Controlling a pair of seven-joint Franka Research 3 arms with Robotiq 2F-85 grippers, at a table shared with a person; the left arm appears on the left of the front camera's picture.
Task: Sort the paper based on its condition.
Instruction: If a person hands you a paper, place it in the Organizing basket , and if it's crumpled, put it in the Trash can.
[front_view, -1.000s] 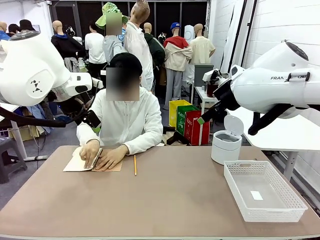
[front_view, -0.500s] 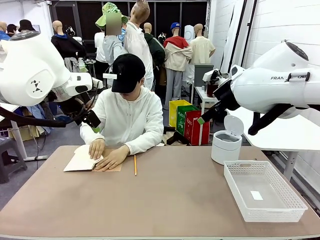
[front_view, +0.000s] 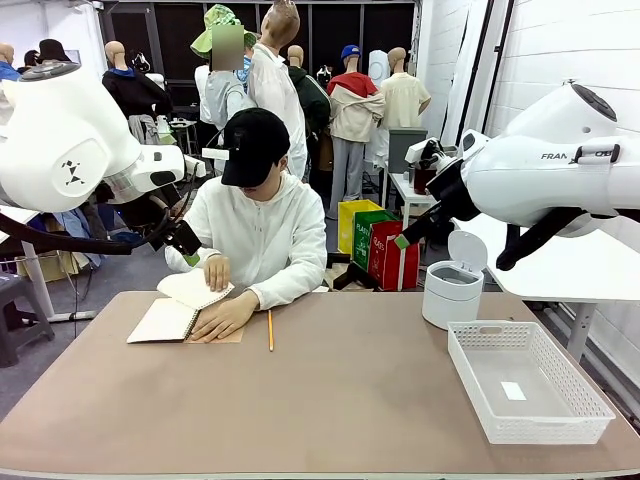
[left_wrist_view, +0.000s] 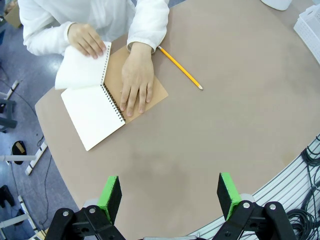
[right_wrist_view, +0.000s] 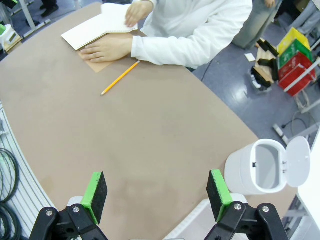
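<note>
Thin white paper (left_wrist_view: 80, 67) at about ten o'clock on the table (left_wrist_view: 225, 125) curls up under the person's hand (left_wrist_view: 87, 40), seemingly attached to the notebook (left_wrist_view: 92, 112). It looks light, floppy and easily creased, so pinch a free edge. The left gripper (left_wrist_view: 168, 196) and right gripper (right_wrist_view: 156, 194) hang spread and empty.

Front view: the robot's left hand (front_view: 188, 255) sits against dark bkgd, so its fingers are hard to separate. The robot's right hand (front_view: 403, 238) shows one green pad tip; the other finger I cannot make out. The label (front_view: 513, 390) in the mesh basket (front_view: 580, 415) is too small to read.

Left wrist view: the basket and the white bin (left_wrist_view: 276, 4) are cut by the pic edges. The person is cut at the top, only sleeves + hands. The person's palm (left_wrist_view: 136, 82) covers part of the brown cover (left_wrist_view: 157, 92) of the notebook (left_wrist_view: 92, 112). Whether the lifted page (left_wrist_view: 80, 70) is still bound, I cannot tell.

Right wrist view: a white thing (right_wrist_view: 187, 222) low between the fingers is cut by the bottom edge, cannot tell what it is.
</note>
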